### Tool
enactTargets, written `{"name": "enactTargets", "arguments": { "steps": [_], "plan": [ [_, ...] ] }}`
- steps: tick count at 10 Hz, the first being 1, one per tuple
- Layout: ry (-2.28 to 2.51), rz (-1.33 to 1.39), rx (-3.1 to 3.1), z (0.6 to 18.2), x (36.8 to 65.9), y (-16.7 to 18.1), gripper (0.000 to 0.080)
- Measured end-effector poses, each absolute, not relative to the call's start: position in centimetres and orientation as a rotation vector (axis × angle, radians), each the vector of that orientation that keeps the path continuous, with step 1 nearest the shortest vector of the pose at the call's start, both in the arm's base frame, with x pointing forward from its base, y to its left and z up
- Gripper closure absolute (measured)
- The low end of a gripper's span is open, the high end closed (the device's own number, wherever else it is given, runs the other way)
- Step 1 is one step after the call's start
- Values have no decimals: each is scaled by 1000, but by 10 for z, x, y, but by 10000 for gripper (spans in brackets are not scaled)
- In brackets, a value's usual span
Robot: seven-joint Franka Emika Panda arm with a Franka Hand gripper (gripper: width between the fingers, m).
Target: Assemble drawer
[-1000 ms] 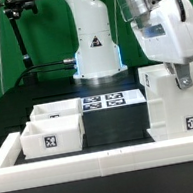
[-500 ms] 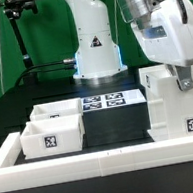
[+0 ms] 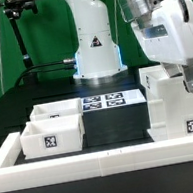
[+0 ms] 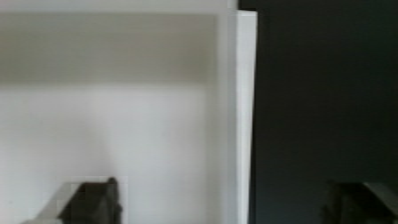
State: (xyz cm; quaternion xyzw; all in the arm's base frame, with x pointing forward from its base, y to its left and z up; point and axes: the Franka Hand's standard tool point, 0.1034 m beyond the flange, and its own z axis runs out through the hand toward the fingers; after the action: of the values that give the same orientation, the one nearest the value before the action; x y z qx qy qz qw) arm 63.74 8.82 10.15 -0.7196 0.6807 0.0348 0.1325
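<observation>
The white drawer shell point(image 3: 176, 102) stands upright at the exterior view's right, with a tag on its front. Two small white trays sit at the exterior view's left, the front one point(image 3: 53, 138) with a tag on its face and the other point(image 3: 55, 113) behind it. My gripper point(image 3: 189, 78) hangs at the shell's top edge. In the wrist view the gripper point(image 4: 228, 203) is open, and its dark fingers point(image 4: 93, 200) stand wide apart on either side of the shell's wall edge point(image 4: 237, 110). The shell's white face point(image 4: 116, 100) fills half of that view.
The marker board point(image 3: 110, 100) lies flat beside the trays, in front of the arm's base point(image 3: 97, 59). A long low white rail point(image 3: 105, 164) runs along the front and up the exterior view's left side. A dark stand point(image 3: 19, 36) is at the back.
My gripper has hardly moved at the shell's top. The shell has come down slightly; the trays have not moved.
</observation>
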Motion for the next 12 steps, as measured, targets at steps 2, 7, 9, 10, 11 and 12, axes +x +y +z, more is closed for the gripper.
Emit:
{"name": "enactTargets", "arguments": {
  "steps": [2,7,9,10,11,12],
  "plan": [
    [1965,99,-2096,103,636,89,158],
    [1624,48,-2347,144,593,76,150],
    [1457,6,-2452,156,583,58,150],
    [1485,-22,-2433,154,578,51,150],
    [1477,-22,-2441,153,576,52,150],
    [1466,-24,-2448,152,577,52,150]
  ]
}}
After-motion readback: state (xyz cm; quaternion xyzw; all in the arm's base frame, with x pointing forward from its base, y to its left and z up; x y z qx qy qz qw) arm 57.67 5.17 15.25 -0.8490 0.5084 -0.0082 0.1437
